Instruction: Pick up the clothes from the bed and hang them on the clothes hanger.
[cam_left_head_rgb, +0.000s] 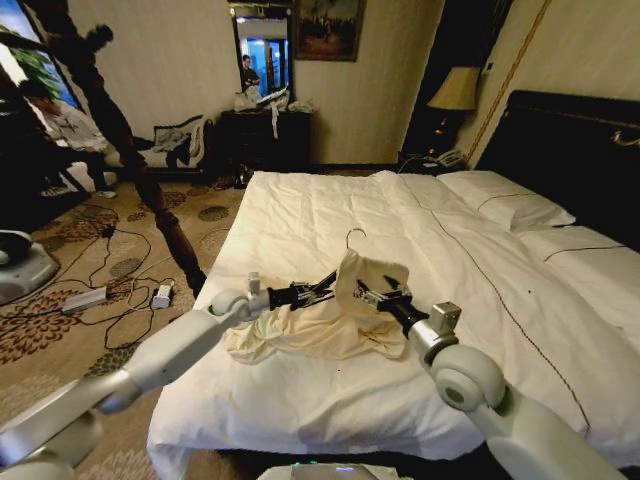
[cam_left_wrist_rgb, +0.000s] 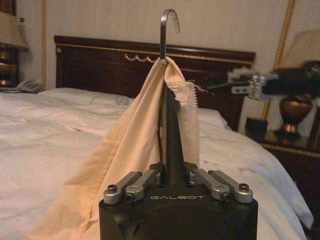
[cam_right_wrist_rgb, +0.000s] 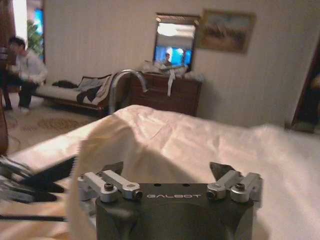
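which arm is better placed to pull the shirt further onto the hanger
Right, probably. The left hand is shut on the clothes hanger, holding it upright. The right hand sits open against the shirt draped over the hanger, so it is free to tug the fabric.

Both arms reach forward, left claw (cam_left_head_rgb: 322, 290) clamped closed, right claw (cam_left_head_rgb: 368, 294) spread open, tips near together.
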